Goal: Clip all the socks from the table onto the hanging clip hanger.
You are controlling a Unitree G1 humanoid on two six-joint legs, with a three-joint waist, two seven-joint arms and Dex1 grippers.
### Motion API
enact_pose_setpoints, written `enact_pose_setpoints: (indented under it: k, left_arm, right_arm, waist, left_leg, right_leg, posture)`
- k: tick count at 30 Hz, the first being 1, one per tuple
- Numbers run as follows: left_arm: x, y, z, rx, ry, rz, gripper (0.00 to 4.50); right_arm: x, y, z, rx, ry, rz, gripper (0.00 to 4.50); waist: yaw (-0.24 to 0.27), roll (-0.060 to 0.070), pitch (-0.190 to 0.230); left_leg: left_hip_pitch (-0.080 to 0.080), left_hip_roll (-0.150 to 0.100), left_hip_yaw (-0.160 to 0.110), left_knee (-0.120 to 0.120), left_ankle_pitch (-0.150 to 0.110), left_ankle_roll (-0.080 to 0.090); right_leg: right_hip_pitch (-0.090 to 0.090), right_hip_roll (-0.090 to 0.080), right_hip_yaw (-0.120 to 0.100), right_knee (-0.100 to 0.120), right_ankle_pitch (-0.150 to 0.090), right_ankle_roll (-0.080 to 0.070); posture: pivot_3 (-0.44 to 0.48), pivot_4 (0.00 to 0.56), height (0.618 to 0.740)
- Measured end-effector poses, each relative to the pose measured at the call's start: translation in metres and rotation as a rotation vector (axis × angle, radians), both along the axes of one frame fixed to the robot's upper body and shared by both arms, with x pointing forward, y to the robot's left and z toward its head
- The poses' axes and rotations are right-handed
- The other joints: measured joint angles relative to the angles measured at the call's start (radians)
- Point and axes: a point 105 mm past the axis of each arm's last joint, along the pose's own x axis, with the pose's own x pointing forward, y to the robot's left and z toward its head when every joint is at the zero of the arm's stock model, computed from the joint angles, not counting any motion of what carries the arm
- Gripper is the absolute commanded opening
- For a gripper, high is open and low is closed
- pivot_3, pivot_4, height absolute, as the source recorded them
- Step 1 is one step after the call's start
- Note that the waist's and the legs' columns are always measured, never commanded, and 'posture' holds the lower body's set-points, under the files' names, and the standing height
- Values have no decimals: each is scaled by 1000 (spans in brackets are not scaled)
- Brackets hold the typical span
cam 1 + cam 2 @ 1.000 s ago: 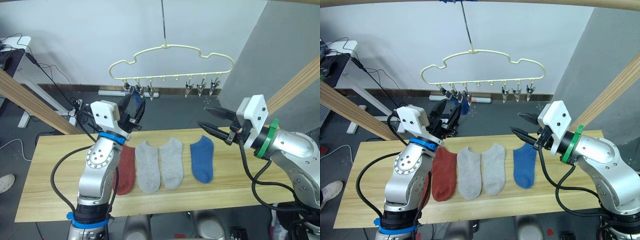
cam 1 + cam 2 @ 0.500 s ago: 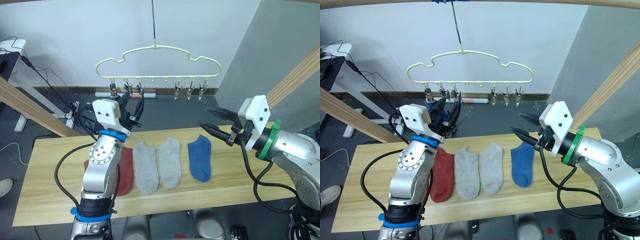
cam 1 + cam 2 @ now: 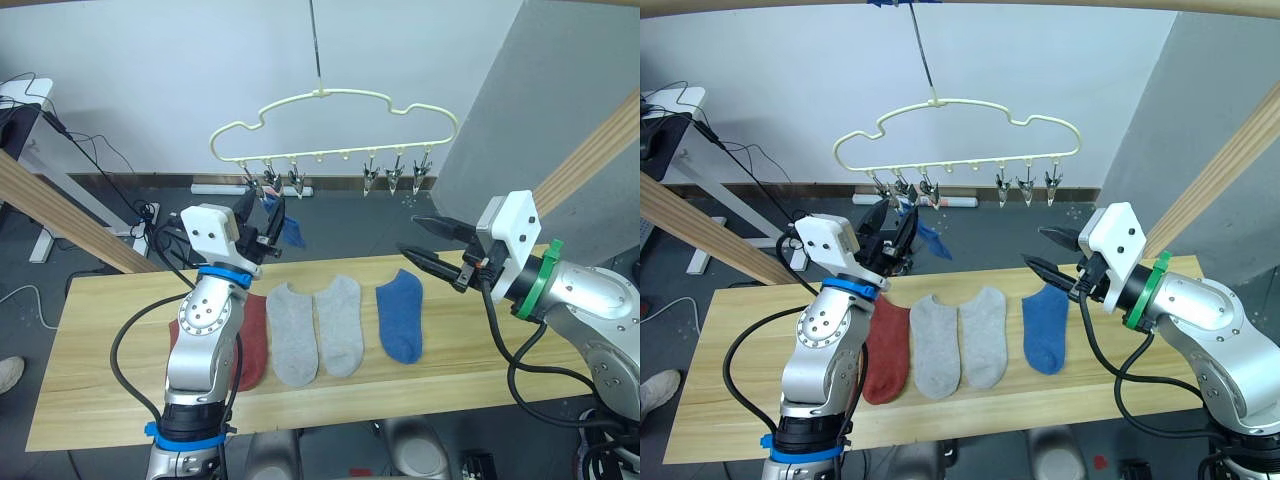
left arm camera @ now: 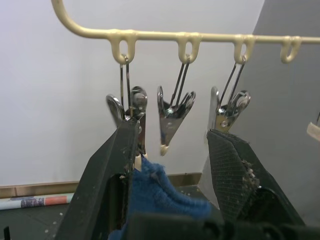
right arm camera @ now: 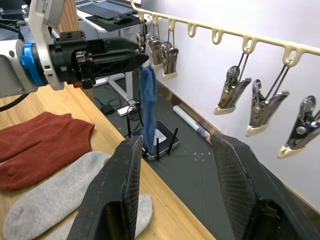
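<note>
A cream clip hanger (image 3: pixel 330 97) hangs over the back edge of the table (image 3: pixel 100 340). One blue sock (image 3: pixel 290 232) dangles from one of its left-hand clips (image 4: pixel 132 115). My left gripper (image 3: pixel 265 205) is raised at that clip, open, its fingers (image 4: pixel 115 175) either side of the sock's top. On the table lie two rust-red socks (image 3: pixel 250 345), two light grey socks (image 3: pixel 293 330) (image 3: pixel 340 322) and a second blue sock (image 3: pixel 402 318). My right gripper (image 3: pixel 425 243) hovers open high above the table, holding nothing.
Slanted wooden poles stand at the left (image 3: pixel 60 215) and right (image 3: pixel 590 160) of the table. Several free metal clips (image 5: pixel 260 107) hang along the hanger's right half. A desk (image 3: pixel 30 100) and cables sit on the floor behind.
The hanger has swung to the right, and the clipped blue sock now shows hanging beside the left gripper. The right arm has stayed where it was.
</note>
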Motion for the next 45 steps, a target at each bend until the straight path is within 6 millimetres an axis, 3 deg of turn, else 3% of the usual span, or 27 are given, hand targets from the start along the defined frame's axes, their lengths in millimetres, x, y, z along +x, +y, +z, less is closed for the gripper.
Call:
enact_pose_setpoints:
  k: [18,45]
  left_arm:
    - [13,2,3,-5,2,14,2350]
    - [16,3,16,-40,-28,32,2350]
  right_arm:
    - [-3,1,-1,7,22,22,2245]
    - [-4,2,-1,13,29,35,2245]
  waist:
    - [-1,0,0]
    - [-1,0,0]
  left_leg:
    - [0,0,0,0,0,0]
    - [0,0,0,0,0,0]
  right_leg:
    - [0,0,0,0,0,0]
    - [0,0,0,0,0,0]
  posture:
    - [-304,335,740]
    - [-299,334,740]
